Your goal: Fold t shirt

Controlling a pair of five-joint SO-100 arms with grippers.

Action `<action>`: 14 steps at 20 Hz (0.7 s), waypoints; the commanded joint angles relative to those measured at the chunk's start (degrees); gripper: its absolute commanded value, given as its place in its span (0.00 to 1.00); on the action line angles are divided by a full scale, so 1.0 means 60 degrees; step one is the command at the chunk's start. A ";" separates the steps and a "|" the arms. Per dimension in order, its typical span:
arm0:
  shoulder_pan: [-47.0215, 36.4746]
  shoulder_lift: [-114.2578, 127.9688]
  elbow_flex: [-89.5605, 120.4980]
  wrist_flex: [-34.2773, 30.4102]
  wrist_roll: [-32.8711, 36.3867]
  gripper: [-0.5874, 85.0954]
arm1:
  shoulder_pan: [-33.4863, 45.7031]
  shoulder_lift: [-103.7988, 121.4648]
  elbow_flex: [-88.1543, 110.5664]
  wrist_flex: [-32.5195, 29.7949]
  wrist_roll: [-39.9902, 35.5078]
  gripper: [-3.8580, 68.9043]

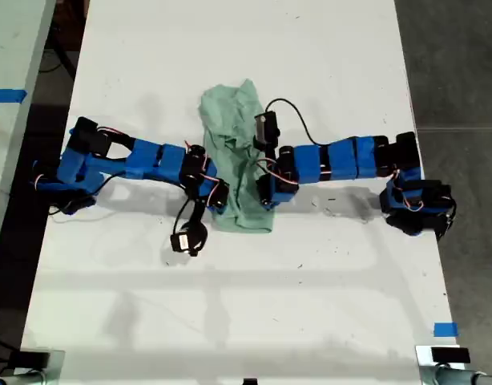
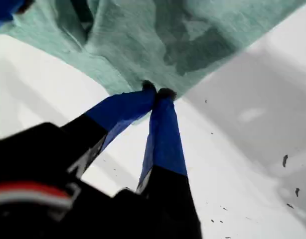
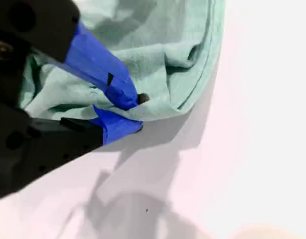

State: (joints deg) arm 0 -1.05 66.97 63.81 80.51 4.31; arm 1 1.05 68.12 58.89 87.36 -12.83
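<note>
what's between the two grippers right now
Only the t shirt. In the exterior view it lies between them, and each wrist view shows my first gripper and my second gripper pinching its edge.

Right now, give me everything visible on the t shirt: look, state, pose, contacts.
The t shirt is pale mint-green, soft knit-looking fabric, wrinkled and bunched into a narrow strip running up and down the middle of the white table in the exterior view. A stitched hem shows along one edge in the second wrist view. My first gripper is shut on an edge of it. My second gripper pinches a folded edge, lifting it slightly. Elsewhere it rests on the table.
</note>
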 commanded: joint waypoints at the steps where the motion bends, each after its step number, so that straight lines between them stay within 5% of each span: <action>1: 0.0205 0.0381 -0.1011 0.0322 0.0205 0.01 | -0.0205 0.0117 -0.0894 0.0293 -0.0161 0.13; 3: 0.0132 0.0059 -0.0967 0.0410 0.0205 0.01 | -0.0264 -0.0190 -0.0732 0.0132 -0.0015 0.32; 6: 0.0205 -0.0396 -0.0981 0.0220 0.0146 0.01 | -0.0366 -0.1025 -0.0850 -0.0176 0.0220 0.47; 9: 0.0249 -0.0439 -0.0981 0.0278 0.0103 0.01 | -0.0425 -0.1509 -0.0894 -0.0425 0.0381 0.52; 10: 0.0249 -0.0439 -0.0981 0.0308 0.0103 0.01 | -0.0425 -0.1641 -0.0894 -0.0469 0.0425 0.51; 11: 0.0249 -0.0454 -0.0981 0.0308 0.0103 0.01 | -0.0425 -0.1772 -0.0894 -0.0513 0.0439 0.33; 12: 0.0249 -0.0469 -0.0981 0.0308 0.0103 0.01 | -0.0410 -0.1860 -0.0835 -0.0557 0.0601 0.05; 14: 0.0249 -0.0469 -0.0981 0.0337 0.0088 0.01 | -0.0410 -0.1948 -0.0967 -0.0645 0.0454 0.05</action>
State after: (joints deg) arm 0 -0.44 63.19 61.35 82.35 5.19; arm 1 -0.70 56.34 54.58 83.85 -10.02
